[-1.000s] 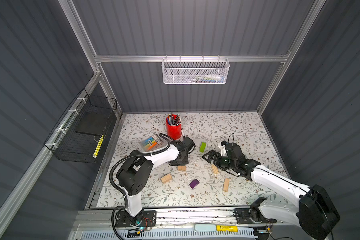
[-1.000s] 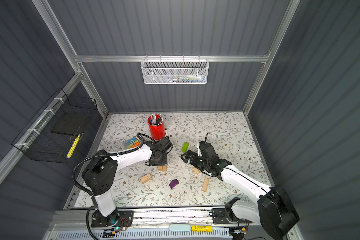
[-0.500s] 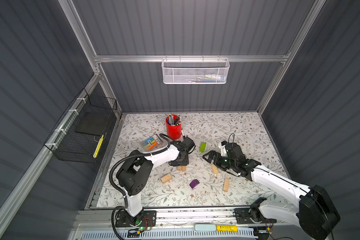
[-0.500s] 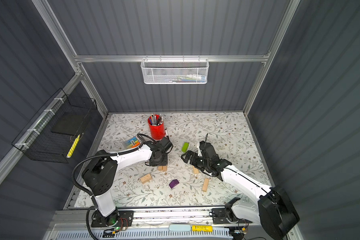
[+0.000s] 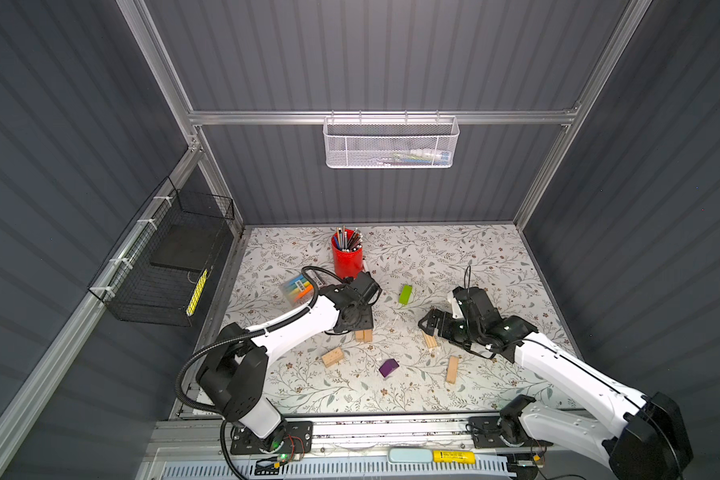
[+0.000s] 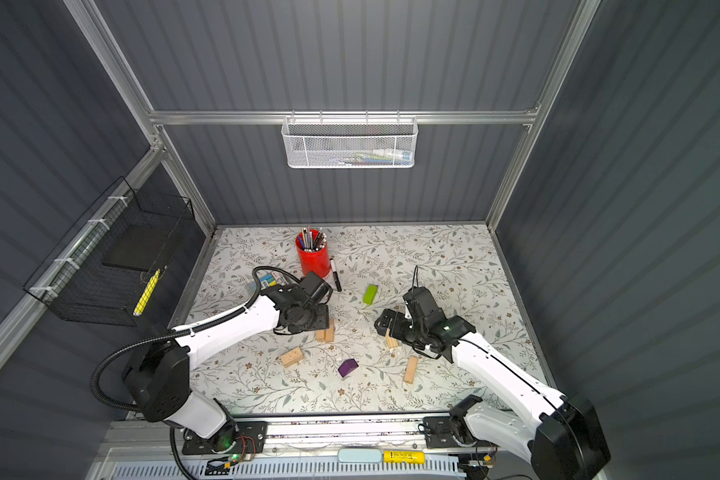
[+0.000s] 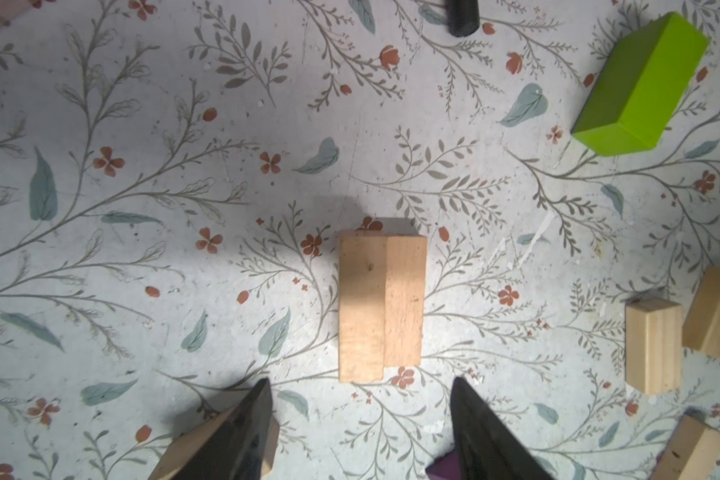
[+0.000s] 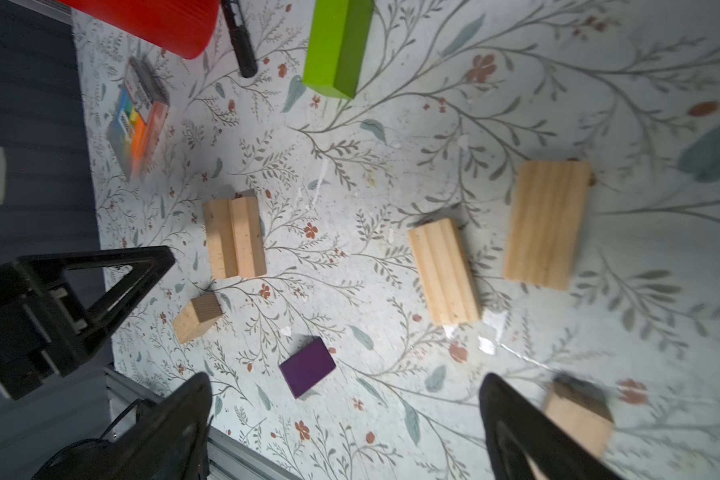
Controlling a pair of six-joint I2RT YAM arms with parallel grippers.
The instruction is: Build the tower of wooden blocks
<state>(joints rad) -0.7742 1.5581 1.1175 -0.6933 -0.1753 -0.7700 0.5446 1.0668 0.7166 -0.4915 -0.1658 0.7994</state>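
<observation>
The tower is barely begun: two pale natural-wood rectangular blocks [image 7: 381, 307] lie side by side on the floral worktop [image 7: 142, 249] just beyond the parted, empty left tool [image 7: 359, 380], the right tool [image 8: 346, 376] gapes empty, and the lime-green block [image 7: 641, 83], purple block [image 8: 307, 366] and other pale wood planks [image 8: 443, 272] lie scattered, unstacked.

Wood blocks [image 7: 381, 307]: bare, matt, visible grain. Green block [image 7: 641, 87]: painted, smooth, slight sheen. Purple block [image 8: 307, 367]: painted, matt. Bench [image 7: 142, 249]: floral printed covering, matt, scuffed with white flecks. Cup [image 5: 347, 262]: red, smooth plastic look. Basket [image 5: 389, 145]: white metal mesh.
</observation>
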